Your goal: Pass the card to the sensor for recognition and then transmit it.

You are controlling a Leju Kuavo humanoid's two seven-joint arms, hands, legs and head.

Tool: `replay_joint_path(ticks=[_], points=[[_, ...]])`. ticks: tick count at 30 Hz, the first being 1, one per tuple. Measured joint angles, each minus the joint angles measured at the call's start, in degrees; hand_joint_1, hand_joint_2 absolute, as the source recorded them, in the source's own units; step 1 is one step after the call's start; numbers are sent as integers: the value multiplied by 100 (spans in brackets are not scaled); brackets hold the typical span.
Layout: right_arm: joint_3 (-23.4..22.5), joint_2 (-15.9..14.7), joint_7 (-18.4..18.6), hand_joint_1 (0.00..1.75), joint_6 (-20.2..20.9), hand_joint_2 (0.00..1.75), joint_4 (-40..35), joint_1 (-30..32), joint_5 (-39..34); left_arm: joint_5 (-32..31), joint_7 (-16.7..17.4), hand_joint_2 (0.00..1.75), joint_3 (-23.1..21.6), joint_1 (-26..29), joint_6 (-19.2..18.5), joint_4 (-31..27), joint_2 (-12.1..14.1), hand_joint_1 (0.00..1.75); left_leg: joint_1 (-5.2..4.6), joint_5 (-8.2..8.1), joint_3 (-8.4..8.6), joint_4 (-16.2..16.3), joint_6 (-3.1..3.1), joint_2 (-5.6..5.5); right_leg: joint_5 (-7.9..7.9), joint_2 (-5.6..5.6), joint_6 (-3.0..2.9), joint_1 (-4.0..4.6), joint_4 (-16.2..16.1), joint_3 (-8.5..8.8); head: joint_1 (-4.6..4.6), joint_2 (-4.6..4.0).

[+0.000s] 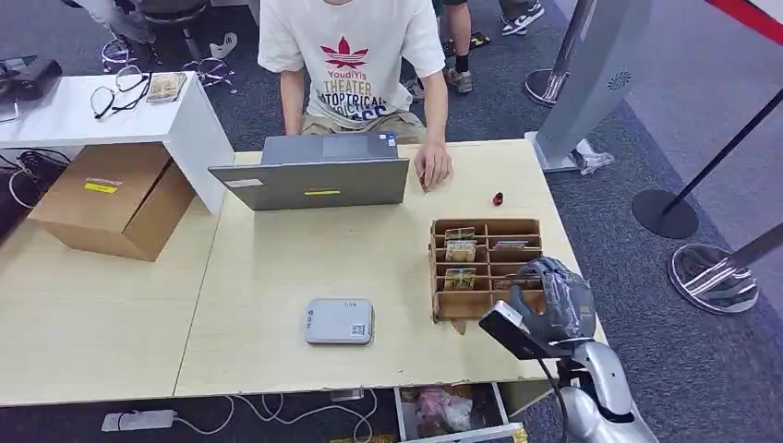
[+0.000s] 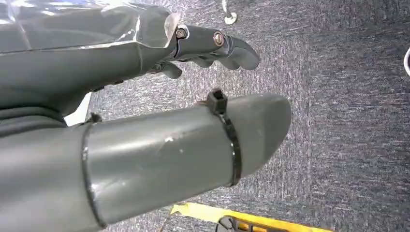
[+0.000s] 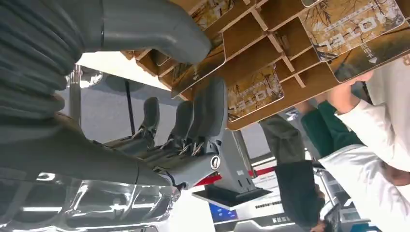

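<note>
We see the right hand at the near right corner of the cardboard card rack, its fingers against a card in a slot; whether it grips, we cannot tell. The left hand hangs unclasped above carpet. The grey sensor lies well apart on the table.

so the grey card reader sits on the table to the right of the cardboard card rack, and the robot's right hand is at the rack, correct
Not quite. In the head view the grey card reader lies to the left of the cardboard card rack, not the right. The rest holds: the right hand is at the rack's near right corner, with the cards standing in their slots.
</note>
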Motion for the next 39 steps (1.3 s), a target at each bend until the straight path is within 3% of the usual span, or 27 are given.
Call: replay_joint_path(ticks=[5,13,27,39], points=[[0,-2,0,98,0,175,-2,-3,0,20,-2,0,0,5,13,0,2,0,0,0,-1,0,0,0,0,0,0,0,0,1,2,0],[0,-2,0,106,9,175,0,-34,0,76,-37,0,26,27,31,0,2,0,0,0,-1,0,0,0,0,0,0,0,0,1,0,0],[2,-2,0,96,96,175,282,-306,-20,85,-52,0,63,30,31,0,4,0,0,0,0,0,0,0,0,0,0,0,0,1,0,0],[0,-112,-9,106,74,175,525,-351,-149,52,-68,0,87,28,22,0,7,0,0,0,0,0,0,0,0,0,0,0,0,0,-2,0]])
